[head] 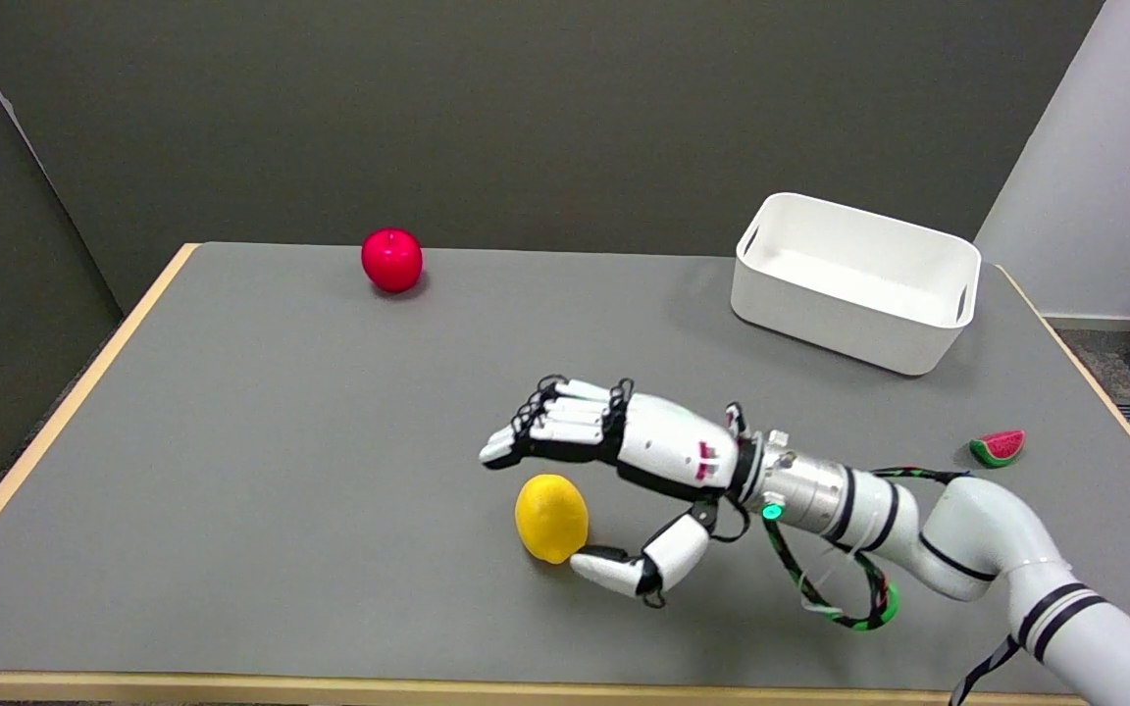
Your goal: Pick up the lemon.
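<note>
Lemon [551,517] sits on the table [261,471], framed by the spread-fingered, empty right hand [624,471].

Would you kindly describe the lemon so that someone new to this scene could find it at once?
Start at the grey table and follow the white right arm in from the lower right to its hand. The lemon lies on the table just below the hand's spread fingers, beside the thumb tip. It is the only yellow thing; the apple is red and far back, the watermelon slice sits at the right edge.
</note>
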Robot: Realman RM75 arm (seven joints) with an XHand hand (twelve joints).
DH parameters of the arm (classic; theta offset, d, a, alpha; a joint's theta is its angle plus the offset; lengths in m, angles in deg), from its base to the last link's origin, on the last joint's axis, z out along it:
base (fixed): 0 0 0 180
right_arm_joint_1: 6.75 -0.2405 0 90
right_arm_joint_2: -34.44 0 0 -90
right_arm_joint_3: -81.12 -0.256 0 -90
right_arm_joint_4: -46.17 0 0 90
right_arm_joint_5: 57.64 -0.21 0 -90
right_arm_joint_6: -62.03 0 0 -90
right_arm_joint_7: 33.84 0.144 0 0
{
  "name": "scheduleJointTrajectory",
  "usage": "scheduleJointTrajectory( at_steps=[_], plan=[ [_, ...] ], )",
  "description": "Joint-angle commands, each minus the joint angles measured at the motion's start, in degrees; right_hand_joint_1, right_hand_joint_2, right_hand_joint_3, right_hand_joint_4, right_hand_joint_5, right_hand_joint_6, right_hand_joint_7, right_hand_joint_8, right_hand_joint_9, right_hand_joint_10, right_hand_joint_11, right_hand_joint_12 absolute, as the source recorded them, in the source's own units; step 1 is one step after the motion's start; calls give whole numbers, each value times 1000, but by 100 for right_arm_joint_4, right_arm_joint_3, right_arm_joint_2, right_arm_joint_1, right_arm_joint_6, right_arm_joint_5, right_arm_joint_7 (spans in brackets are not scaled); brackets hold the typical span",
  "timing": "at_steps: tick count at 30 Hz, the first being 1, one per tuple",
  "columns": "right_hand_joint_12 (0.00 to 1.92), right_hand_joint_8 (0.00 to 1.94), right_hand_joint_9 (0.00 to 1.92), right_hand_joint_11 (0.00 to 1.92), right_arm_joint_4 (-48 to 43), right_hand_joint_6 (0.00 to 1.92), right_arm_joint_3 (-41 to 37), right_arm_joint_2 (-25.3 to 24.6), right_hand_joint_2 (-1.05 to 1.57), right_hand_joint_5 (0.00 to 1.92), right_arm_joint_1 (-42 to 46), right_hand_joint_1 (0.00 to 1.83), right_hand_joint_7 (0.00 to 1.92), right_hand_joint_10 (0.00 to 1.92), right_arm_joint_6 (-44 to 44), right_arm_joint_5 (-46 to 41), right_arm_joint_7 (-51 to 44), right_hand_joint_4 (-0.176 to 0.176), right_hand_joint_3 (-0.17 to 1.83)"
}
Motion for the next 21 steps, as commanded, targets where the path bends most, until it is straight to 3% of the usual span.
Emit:
scheduleJointTrajectory(
  at_steps=[1, 10, 21],
  plan=[
    [1108, 399, 224, 49, 1274, 505, 848, -583, 624, 242, -710, 536, 326, 703, -412, 101, -207, 62, 994],
    [1105, 394, 223, 52, 1910, 508, 880, -617, 626, 242, -1077, 574, 324, 696, -284, 115, -190, 70, 999],
    [1123, 394, 234, 60, 2024, 504, 759, -536, 630, 242, -1050, 649, 333, 699, 49, 93, 8, 79, 1007]
  ],
)
